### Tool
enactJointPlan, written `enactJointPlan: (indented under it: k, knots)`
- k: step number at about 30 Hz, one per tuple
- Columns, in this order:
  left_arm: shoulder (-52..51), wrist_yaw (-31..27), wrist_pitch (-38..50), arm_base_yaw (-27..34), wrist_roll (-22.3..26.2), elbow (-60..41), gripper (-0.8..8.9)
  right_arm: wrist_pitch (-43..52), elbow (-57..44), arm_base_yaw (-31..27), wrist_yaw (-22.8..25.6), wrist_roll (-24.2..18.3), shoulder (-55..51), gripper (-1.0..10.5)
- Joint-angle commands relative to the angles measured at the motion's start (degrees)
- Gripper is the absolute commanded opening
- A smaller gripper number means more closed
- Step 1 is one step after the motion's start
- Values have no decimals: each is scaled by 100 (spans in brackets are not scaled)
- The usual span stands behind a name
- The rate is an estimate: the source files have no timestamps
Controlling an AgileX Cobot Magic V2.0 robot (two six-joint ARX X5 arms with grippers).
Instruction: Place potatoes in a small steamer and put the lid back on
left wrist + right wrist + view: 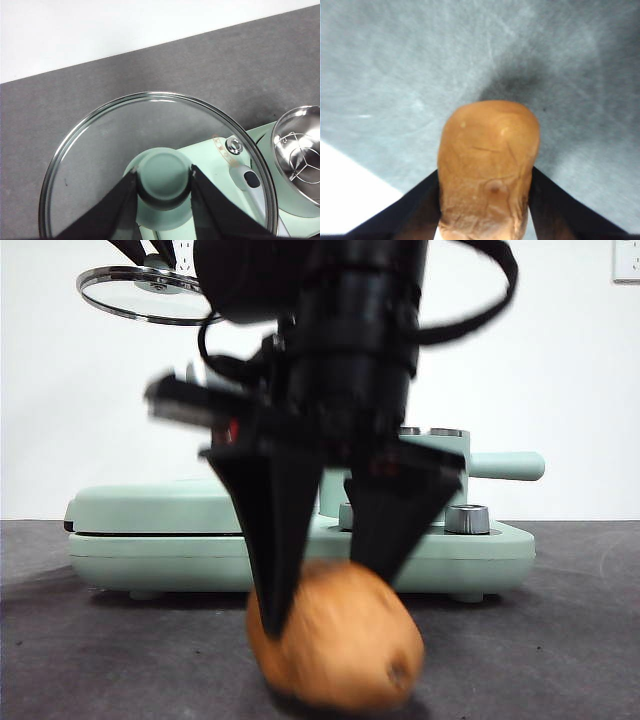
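My right gripper is shut on the orange-brown potato at the front centre, low over the dark table; I cannot tell if the potato touches the table. In the right wrist view the potato sits between the right gripper's two jaws. My left gripper is shut on the green knob of the glass lid and holds it in the air, high at the left of the front view. The small steamer stands open, its steel inside showing. Its side handle sticks out to the right.
The steamer is part of a mint-green appliance with a flat griddle section on its left and a steel dial at the front. It stands behind the potato. A white wall lies beyond the table.
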Motion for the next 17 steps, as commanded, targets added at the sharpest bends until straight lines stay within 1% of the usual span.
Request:
enactJointPlan:
  k: [1, 4, 6, 9, 12, 15, 17]
  knots:
    - [22, 20, 153, -4, -15, 212, 14, -273, 527, -55, 11, 4, 96, 186]
    - [22, 20, 151, 13, -17, 212, 14, -748, 1093, -216, 17, -74, 96, 186]
    - [22, 20, 151, 28, -17, 212, 14, -1025, 1491, -343, 66, -221, 96, 186]
    - [22, 20, 151, 48, -15, 212, 14, -1338, 2107, -564, 356, -463, 96, 186]
    - [22, 20, 136, 72, -17, 212, 14, -1416, 2682, -839, 658, -647, 98, 185]
    - [22, 20, 101, 72, -17, 212, 14, -1294, 3195, -1207, 704, -772, 125, 179]
    - [28, 20, 70, 72, -15, 212, 14, -1200, 3497, -1445, 704, -780, 188, 165]
